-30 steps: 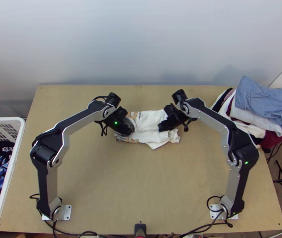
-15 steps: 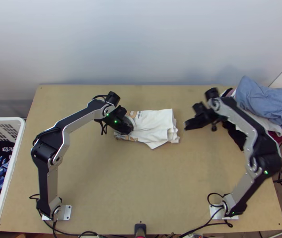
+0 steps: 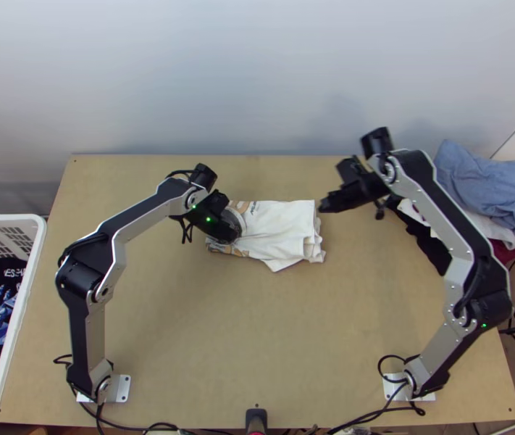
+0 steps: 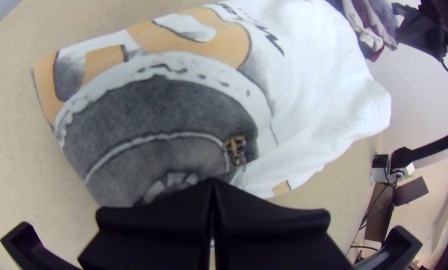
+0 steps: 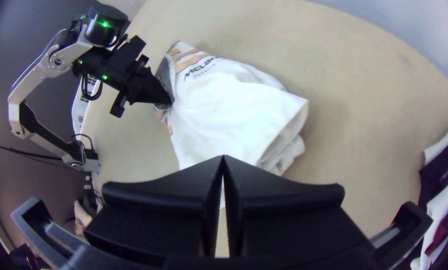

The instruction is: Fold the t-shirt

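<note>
In the top view the left gripper point(image 3: 229, 232) is at the left part of the white t-shirt point(image 3: 282, 226), which lies folded into a compact, rumpled bundle with layers at its right end. The left wrist view shows the left gripper point(image 4: 212, 182) shut on the cloth beside the grey and orange print point(image 4: 159, 110). Creases run out from its tips across the t-shirt point(image 5: 229, 110) in the right wrist view. The right gripper point(image 3: 324, 206) is raised off the shirt's far right corner in the top view; its tips meet, holding nothing, in the right wrist view point(image 5: 223, 159).
A heap of clothes point(image 3: 485, 185) lies at the table's far right corner, behind and beside the right arm. A white basket point(image 3: 22, 297) with dark clothes stands at the left edge. Bare wood of the table point(image 3: 257, 333) stretches in front of the shirt.
The right gripper has left the shirt, swinging out to the right and then toward the far side and slightly back. The left gripper and the shirt have shifted a little to the left.
</note>
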### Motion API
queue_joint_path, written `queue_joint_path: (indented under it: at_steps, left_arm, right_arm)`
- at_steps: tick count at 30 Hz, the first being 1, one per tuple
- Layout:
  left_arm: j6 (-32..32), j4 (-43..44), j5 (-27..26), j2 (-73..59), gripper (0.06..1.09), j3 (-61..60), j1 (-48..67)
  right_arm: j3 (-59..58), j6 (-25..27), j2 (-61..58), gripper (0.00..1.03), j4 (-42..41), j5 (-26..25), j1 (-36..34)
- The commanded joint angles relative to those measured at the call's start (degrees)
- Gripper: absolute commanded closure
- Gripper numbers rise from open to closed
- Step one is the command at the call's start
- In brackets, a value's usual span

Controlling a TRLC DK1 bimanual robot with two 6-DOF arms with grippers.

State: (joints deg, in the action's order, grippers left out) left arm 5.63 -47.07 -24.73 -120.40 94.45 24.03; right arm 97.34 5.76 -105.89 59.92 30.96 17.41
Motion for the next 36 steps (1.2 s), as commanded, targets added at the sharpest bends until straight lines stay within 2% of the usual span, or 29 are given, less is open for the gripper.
queue_joint_path:
  at_steps: [1,3,4,7,9,11,14,20,25,36]
  left_arm:
    - [2.55,-3.29,-3.13,4.38,0.63,-0.06,0.31]
    - [2.55,-3.20,-3.31,6.67,0.16,-0.41,0.31]
    - [2.37,-3.12,-3.31,7.81,0.09,-0.32,0.31]
    - [1.58,-3.29,-3.39,10.01,0.09,0.91,-0.04]
    - [1.23,-4.79,-3.83,10.89,0.09,2.75,-0.39]
    - [1.32,-7.25,-5.24,11.68,0.09,4.77,-1.44]
    - [0.96,-9.53,-7.96,14.23,0.09,6.27,-4.17]
    - [1.93,-14.37,-10.69,20.56,0.09,5.92,-11.73]
    - [3.95,-15.60,-11.22,25.92,0.09,1.43,-17.97]
    - [8.43,-18.23,-11.39,31.54,0.10,-5.51,-23.94]
  right_arm:
    - [4.96,-2.42,-4.24,0.93,0.37,0.07,5.79]
    - [5.76,-4.70,-5.12,0.72,0.37,-0.02,5.00]
    - [5.93,-6.29,-5.30,0.59,0.81,0.07,4.21]
    - [6.90,-5.58,-5.03,0.18,5.29,-0.11,2.28]
    - [6.55,-5.32,-4.33,0.04,7.84,-0.11,1.22]
    - [5.58,-6.11,-3.89,0.04,9.69,0.15,0.17]
    - [3.38,-5.50,-3.45,0.04,9.78,4.28,0.08]
    - [-4.26,-5.58,-2.22,0.04,9.42,4.81,-1.15]
    - [-14.55,-6.11,0.94,0.04,4.15,4.99,-2.99]
    - [-11.82,-9.89,-6.35,0.04,-4.46,6.83,-3.08]
